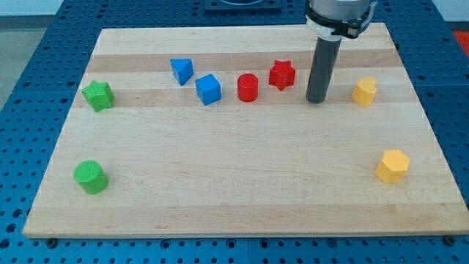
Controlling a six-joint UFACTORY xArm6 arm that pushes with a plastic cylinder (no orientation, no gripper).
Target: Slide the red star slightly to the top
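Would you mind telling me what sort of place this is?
Probably a robotics lab bench: a wooden board with small coloured blocks lies on a blue perforated table, and my tip rests right of the red star.

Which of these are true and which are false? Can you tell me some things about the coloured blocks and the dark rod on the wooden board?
1. My tip is at the view's right of the red star block. True.
2. My tip is touching the red star block. False: a gap shows between them.
3. The red cylinder block sits between the blue cube block and the red star block. True.
4. Both green blocks sit at the view's right. False: the green star block and the green cylinder block sit at the view's left.
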